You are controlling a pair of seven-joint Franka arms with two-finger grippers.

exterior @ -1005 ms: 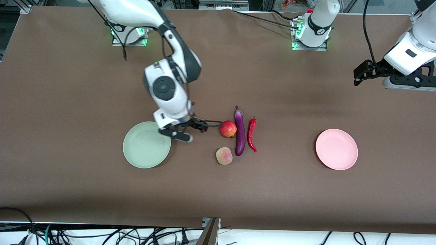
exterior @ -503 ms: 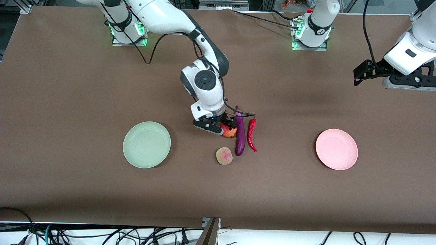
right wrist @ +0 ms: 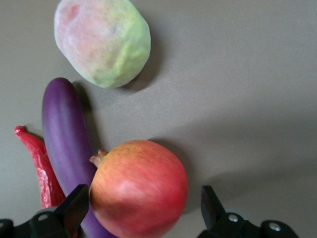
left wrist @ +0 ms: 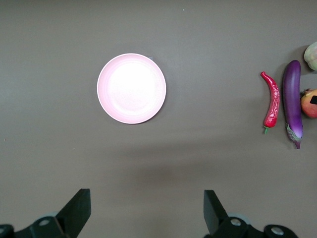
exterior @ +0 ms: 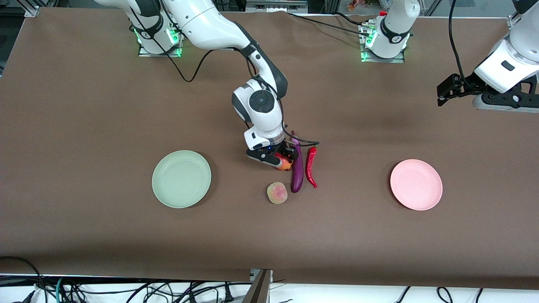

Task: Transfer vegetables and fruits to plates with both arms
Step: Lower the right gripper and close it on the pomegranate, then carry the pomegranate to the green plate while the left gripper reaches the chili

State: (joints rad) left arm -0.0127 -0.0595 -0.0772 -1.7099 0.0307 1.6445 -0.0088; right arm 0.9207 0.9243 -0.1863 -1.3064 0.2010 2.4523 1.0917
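Step in hand: first pick, nothing plated yet. Right hand [exterior: 281,159] low at mid-desk over the red round fruit [exterior: 284,164], fingers spread wide and standing either side of it, holding nothing; the next move probably calls for a little more descent, closing on the fruit, then a carry to the pale green plate [exterior: 181,179] toward the right arm's end of the desk. The eggplant [exterior: 297,172] lies just beside that fruit, perhaps touching, so one finger must slip between them. Left hand [exterior: 447,90] waits open and empty near the desk edge at the left arm's end. Count: fruits, two (red one; fuzzy yellow-green one [exterior: 277,192] nearer the front edge); vegetables, two (eggplant; red chili pepper [exterior: 311,166] beside it); plates, two (green; pink plate [exterior: 416,184]), both bare.
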